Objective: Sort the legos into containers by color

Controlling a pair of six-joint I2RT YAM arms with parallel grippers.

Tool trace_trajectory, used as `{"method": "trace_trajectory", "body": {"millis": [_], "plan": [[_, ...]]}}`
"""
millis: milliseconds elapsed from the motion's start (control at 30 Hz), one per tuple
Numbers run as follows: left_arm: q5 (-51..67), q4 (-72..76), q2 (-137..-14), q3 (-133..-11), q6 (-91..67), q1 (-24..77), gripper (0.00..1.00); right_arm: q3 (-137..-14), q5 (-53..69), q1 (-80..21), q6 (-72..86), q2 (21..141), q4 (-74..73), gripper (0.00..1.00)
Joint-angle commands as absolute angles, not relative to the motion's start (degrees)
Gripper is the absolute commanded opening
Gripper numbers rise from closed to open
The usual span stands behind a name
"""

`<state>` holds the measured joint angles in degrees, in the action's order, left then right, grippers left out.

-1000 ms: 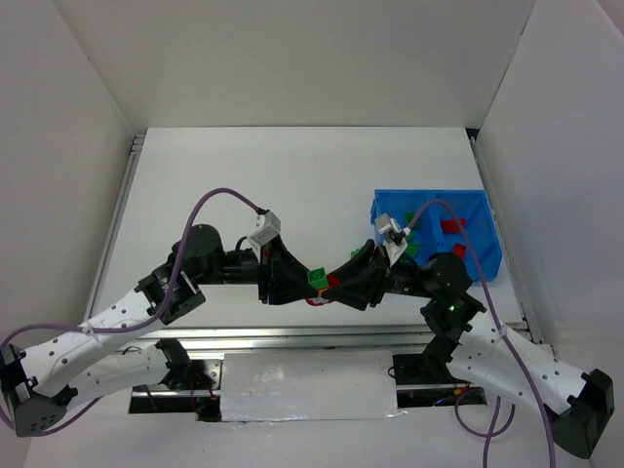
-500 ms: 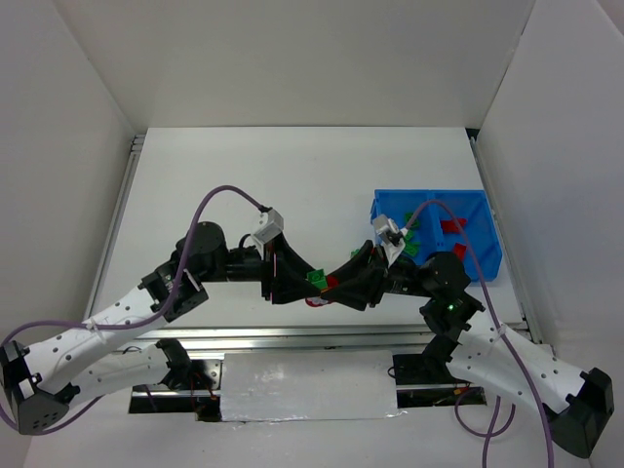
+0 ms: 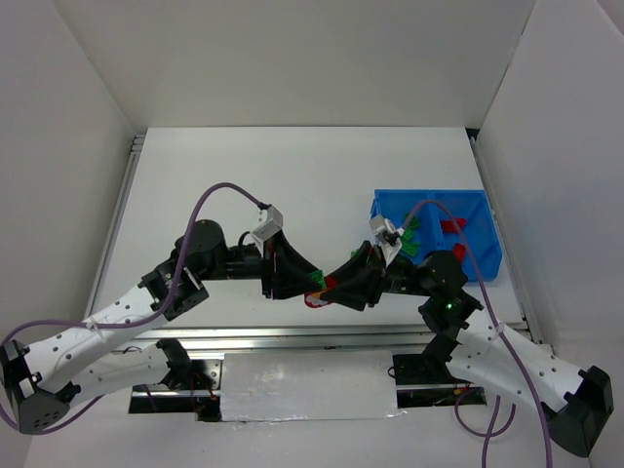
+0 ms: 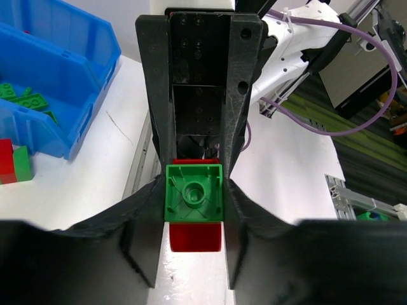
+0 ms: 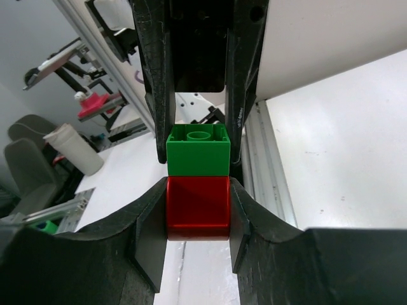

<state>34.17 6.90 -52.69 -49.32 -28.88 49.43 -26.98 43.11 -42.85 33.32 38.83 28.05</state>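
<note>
A joined red-green lego hangs between my two grippers above the table's near edge. My left gripper (image 3: 310,281) (image 4: 194,190) is shut on the green brick (image 4: 194,192) (image 5: 198,151), whose hollow underside faces its camera. My right gripper (image 3: 341,285) (image 5: 198,203) is shut on the red brick (image 5: 198,208) (image 3: 331,284). The two grippers meet tip to tip. The blue bin (image 3: 485,210) (image 4: 70,57) stands at the right, with green bricks (image 3: 413,235) in its left compartment and red bricks (image 3: 451,226) in its right one.
The held red brick shows between the meeting grippers. A red and a green brick (image 4: 13,162) stand on the table beside the bin's wall. The metal rail (image 3: 292,336) runs along the near table edge.
My left gripper has barely moved and now encloses the green brick, which showed more openly before. The right gripper kept hold of the red brick.
</note>
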Motion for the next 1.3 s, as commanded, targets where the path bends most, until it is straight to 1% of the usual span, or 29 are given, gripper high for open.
{"method": "trace_trajectory", "body": {"millis": [0,33,67,100,167,200,300,333,467,600,667,733,767,800,833,867,900,933,967,1000,1067,1167,1267], "plan": [[34.89,10.46,-53.09,-51.94,-28.92,49.31,0.46,-27.51,44.38,-42.71,32.61,38.58,29.71,0.0],[34.89,10.46,-53.17,-52.03,-28.92,49.39,0.31,-27.6,44.38,-42.63,32.69,38.67,29.62,0.0],[35.07,10.46,-53.35,-52.03,-28.92,49.31,0.24,-27.6,44.38,-42.54,32.52,38.58,29.53,0.0],[35.42,10.28,-53.61,-52.21,-28.83,49.31,0.13,-27.6,44.38,-42.54,32.52,38.5,29.44,0.0],[35.68,10.02,-53.96,-52.29,-28.65,49.31,0.02,-27.6,44.3,-42.45,32.34,38.41,29.27,0.0],[35.68,9.5,-54.05,-52.47,-28.48,49.31,0.0,-27.6,44.21,-42.36,32.17,38.41,28.4,0.0],[30.78,6.79,-53.27,-53.34,-29.0,49.31,0.0,-27.25,42.98,-41.58,29.72,39.11,25.77,0.0],[24.76,5.64,-52.83,-53.61,-29.18,49.31,0.0,-26.99,42.46,-41.22,29.36,39.63,25.06,0.0],[10.59,0.8,-49.14,-55.89,-30.5,49.22,0.0,-23.39,42.62,-35.97,31.11,43.5,29.43,0.0],[6.86,-2.37,-47.64,-58.27,-29.71,49.13,0.0,-20.66,46.31,-31.92,34.36,47.1,36.2,0.0],[4.58,-3.69,-47.11,-58.89,-29.53,49.13,0.0,-21.35,45.8,-30.77,34.02,47.55,33.6,0.0],[1.86,-5.44,-46.24,-58.89,-29.62,49.13,0.0,-22.49,40.02,-28.22,33.31,46.33,29.21,0.0],[-2.16,-6.67,-46.14,-58.89,-30.4,49.13,0.0,-24.24,29.38,-26.65,33.22,43.97,21.96,0.0],[-4.46,-7.9,-46.06,-58.97,-30.76,49.13,0.0,-25.13,21.79,-26.11,33.74,42.64,17.88,0.0],[-6.57,-10.43,-46.32,-58.97,-31.54,49.13,0.0,-28.27,12.14,-25.76,35.06,40.36,7.66,0.0],[-9.55,-11.59,-46.49,-58.97,-31.73,49.13,0.0,-30.21,2.3,-25.23,39.42,39.82,2.69,0.0],[-10.28,-12.47,-47.28,-58.71,-31.82,49.13,0.0,-31.89,-13.81,-23.31,41.64,39.47,-2.15,0.0],[-10.54,-13.87,-47.81,-58.71,-31.73,49.13,0.0,-35.47,-20.24,-21.73,43.84,39.72,-10.64,0.0],[-9.94,-14.23,-48.33,-58.54,-31.73,49.04,0.0,-37.16,-25.44,-20.14,48.21,40.25,-14.2,0.0],[-9.32,-14.41,-49.38,-58.36,-31.55,49.04,0.0,-38.48,-32.27,-15.6,49.82,40.86,-17.11,0.0],[-7.4,-14.76,-50.27,-58.19,-31.38,49.04,0.0,-42.16,-34.8,-10.05,52.1,43.92,-21.77,0.0],[-5.72,-14.33,-52.11,-58.27,-30.41,49.04,0.0,-45.78,-30.78,2.87,53.09,48.94,-23.82,0.0],[-3.26,-14.5,-54.57,-59.5,-29.45,49.04,0.0,-48.16,-29.36,9.3,52.57,53.51,-22.77,0.04]]}}
